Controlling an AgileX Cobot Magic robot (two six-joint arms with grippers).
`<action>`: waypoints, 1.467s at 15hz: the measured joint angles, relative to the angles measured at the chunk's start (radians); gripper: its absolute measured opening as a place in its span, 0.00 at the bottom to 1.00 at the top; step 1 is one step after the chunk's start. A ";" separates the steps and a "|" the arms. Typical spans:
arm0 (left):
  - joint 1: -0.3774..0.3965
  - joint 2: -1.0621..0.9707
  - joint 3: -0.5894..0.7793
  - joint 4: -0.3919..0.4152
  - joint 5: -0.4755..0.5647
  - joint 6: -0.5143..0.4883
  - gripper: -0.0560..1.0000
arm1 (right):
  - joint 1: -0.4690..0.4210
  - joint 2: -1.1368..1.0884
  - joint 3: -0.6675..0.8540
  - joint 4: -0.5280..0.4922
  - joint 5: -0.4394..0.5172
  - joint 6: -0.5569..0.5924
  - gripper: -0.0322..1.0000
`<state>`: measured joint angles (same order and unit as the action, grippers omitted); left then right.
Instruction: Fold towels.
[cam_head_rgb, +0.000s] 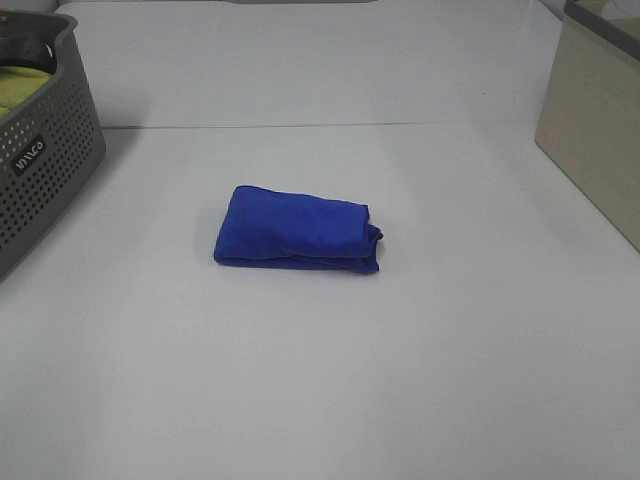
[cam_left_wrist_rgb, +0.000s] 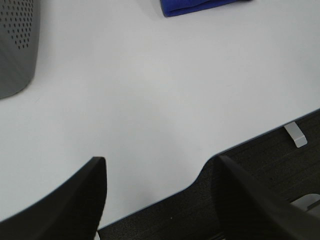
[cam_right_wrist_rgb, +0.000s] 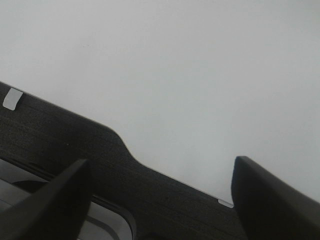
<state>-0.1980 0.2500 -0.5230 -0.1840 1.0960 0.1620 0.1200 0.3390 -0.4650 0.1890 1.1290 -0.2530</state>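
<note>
The royal-blue towel (cam_head_rgb: 297, 229) lies folded into a compact rectangle at the middle of the white table (cam_head_rgb: 330, 380); no tag shows. A corner of it shows in the left wrist view (cam_left_wrist_rgb: 200, 7). My left gripper (cam_left_wrist_rgb: 160, 200) is open and empty, over the table's front edge, far from the towel. My right gripper (cam_right_wrist_rgb: 160, 200) is open and empty, also over the table's front edge; the towel is out of that view. Neither gripper shows in the exterior high view.
A grey perforated basket (cam_head_rgb: 40, 150) holding a yellow-green cloth (cam_head_rgb: 22, 85) stands at the far left; its wall shows in the left wrist view (cam_left_wrist_rgb: 15, 45). A beige box (cam_head_rgb: 595, 120) stands at the far right. Dark floor lies beyond the table's front edge (cam_right_wrist_rgb: 60, 135).
</note>
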 joint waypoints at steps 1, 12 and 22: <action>0.000 -0.002 0.001 0.000 0.000 0.000 0.61 | 0.000 0.000 0.000 0.000 0.000 0.000 0.76; 0.183 -0.254 0.002 0.002 0.000 0.000 0.61 | -0.016 -0.263 0.000 0.001 -0.005 0.000 0.76; 0.183 -0.256 0.002 0.003 -0.001 0.000 0.61 | -0.110 -0.343 0.002 0.029 -0.006 0.000 0.76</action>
<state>-0.0150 -0.0060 -0.5210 -0.1810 1.0950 0.1620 0.0100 -0.0040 -0.4630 0.2180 1.1230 -0.2530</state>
